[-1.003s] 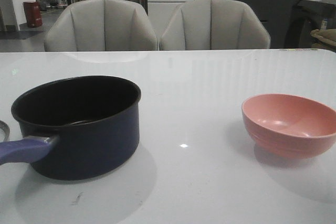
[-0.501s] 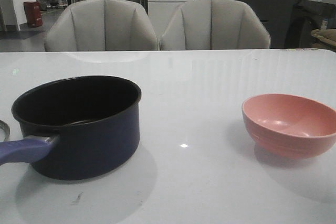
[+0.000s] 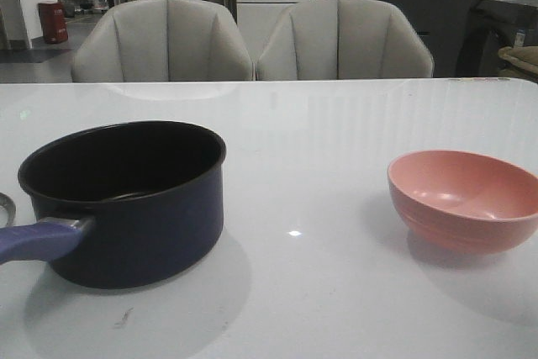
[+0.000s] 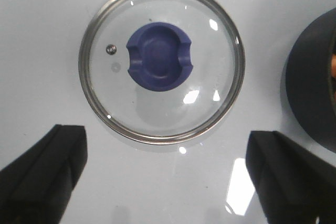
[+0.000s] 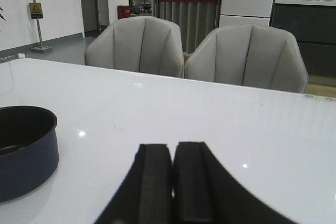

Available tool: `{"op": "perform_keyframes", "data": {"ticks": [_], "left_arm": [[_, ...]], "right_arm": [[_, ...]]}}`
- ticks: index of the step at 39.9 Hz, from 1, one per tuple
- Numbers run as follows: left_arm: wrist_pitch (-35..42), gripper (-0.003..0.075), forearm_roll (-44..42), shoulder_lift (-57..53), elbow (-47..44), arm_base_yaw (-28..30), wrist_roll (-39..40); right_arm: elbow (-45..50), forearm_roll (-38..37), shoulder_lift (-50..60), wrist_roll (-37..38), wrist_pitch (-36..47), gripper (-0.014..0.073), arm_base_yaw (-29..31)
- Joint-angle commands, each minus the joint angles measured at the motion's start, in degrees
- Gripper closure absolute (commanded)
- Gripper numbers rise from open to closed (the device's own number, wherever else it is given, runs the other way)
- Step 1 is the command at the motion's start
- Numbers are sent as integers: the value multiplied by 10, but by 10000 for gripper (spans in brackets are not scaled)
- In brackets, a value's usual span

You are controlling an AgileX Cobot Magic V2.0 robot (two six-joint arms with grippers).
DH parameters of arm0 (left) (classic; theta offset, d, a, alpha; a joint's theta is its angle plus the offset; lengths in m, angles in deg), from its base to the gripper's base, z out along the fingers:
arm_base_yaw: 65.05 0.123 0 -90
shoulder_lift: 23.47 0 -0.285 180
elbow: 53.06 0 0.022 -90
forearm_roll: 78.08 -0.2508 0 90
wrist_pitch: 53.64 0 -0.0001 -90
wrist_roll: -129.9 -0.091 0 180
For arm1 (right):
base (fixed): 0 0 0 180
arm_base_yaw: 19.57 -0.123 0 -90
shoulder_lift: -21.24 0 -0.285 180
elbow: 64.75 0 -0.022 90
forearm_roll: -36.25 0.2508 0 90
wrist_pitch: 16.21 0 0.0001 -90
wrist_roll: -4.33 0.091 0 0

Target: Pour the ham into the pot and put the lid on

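Front view, glossy white table point(image 3: 336, 124), grey chairs point(image 3: 252, 39)

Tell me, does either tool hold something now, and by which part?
Nothing is held. The left tool is open above the glass lid, which lies on the table. The right tool is shut with nothing between its fingers.

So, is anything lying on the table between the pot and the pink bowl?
No. In the front view only bare white table lies between the pot and the pink bowl.
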Motion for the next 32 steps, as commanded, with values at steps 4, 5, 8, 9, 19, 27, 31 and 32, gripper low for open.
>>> {"op": "perform_keyframes", "data": {"ticks": [4,5,8,9,19,27,31,32], "left_arm": [[-19,71,110,61,40,67,-81],[-24,71,107,69,44,72,-81],[-40,71,94,99,57,76,-81],[-46,71,91,106,64,76,-81],[-58,71,91,172,127,76,-81],[-92,71,91,228,167,75,-81],[-97,71,91,248,176,75,-81],[-97,71,91,251,176,75,-81]], "right_arm": [[-17,3,-6,-4,45,442,0],[-17,3,-6,-4,45,442,0],[-17,3,-6,-4,45,442,0],[-17,3,-6,-4,45,442,0],[-17,3,-6,-4,45,442,0],[-17,3,-6,-4,45,442,0],[-17,3,-6,-4,45,442,0],[-17,3,-6,-4,45,442,0]]}}
